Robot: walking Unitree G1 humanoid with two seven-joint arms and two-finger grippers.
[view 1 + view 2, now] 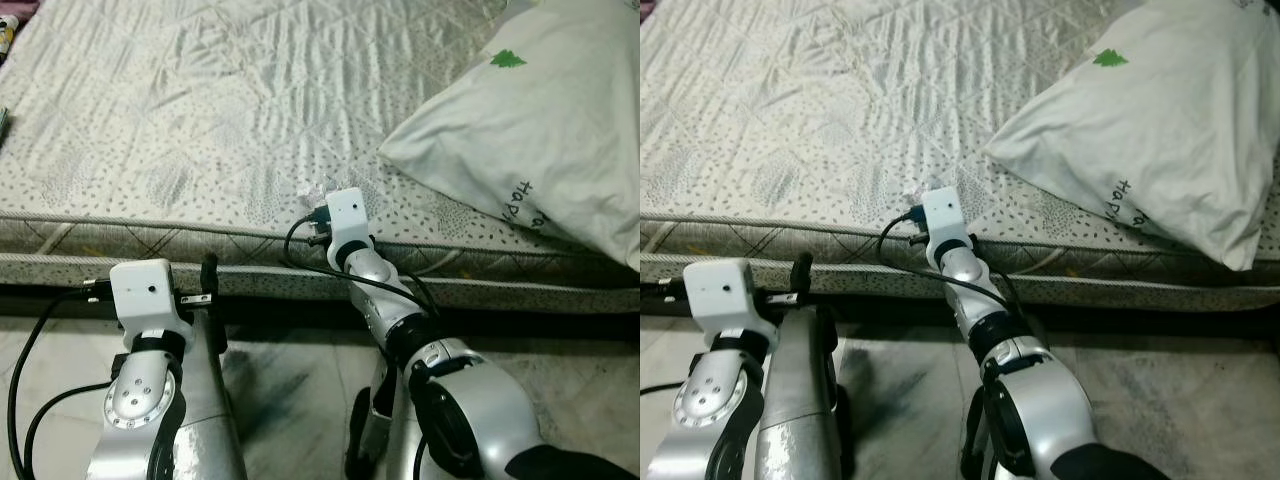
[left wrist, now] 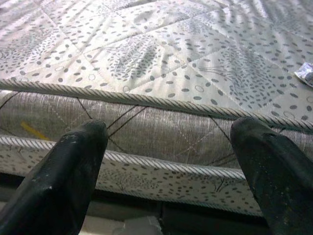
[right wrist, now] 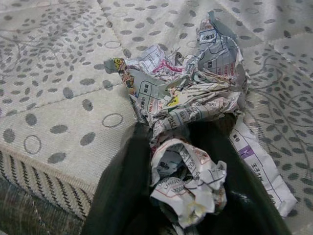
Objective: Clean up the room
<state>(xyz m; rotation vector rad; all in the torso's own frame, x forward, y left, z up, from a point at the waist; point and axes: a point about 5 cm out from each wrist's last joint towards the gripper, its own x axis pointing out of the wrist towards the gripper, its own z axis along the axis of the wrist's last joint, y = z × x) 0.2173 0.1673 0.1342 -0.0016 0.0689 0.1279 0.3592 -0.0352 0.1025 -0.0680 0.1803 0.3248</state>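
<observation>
The right gripper [image 3: 188,196] reaches forward over the near edge of the bed [image 1: 200,120], its two black fingers [image 3: 122,196] pinching a crumpled piece of printed paper [image 3: 190,98]. The paper is a wadded wrapper or leaflet with small print and spots of pink, yellow and purple, and it lies on the mattress top just inside the corded edge, part of it bunched between the fingers and part fanned out on the quilted cover beyond them. In the head views a small pale scrap of it [image 1: 310,190] shows just to the left of the right wrist's white camera block [image 1: 345,215]. The left gripper [image 2: 166,161] is held lower and to the left, in front of the mattress side; its fingers [image 2: 63,181] are spread wide apart with nothing between them, and they face the patterned side panel and the rope piping. Through the left wrist view the same paper [image 2: 305,73] shows as a small silvery scrap lying on the bed top. A large white pillow [image 1: 540,130] with a green tree mark and some lettering lies on the right part of the bed, well apart from the paper. Below the bed is a pale tiled floor [image 1: 290,380] with dark smudges.
</observation>
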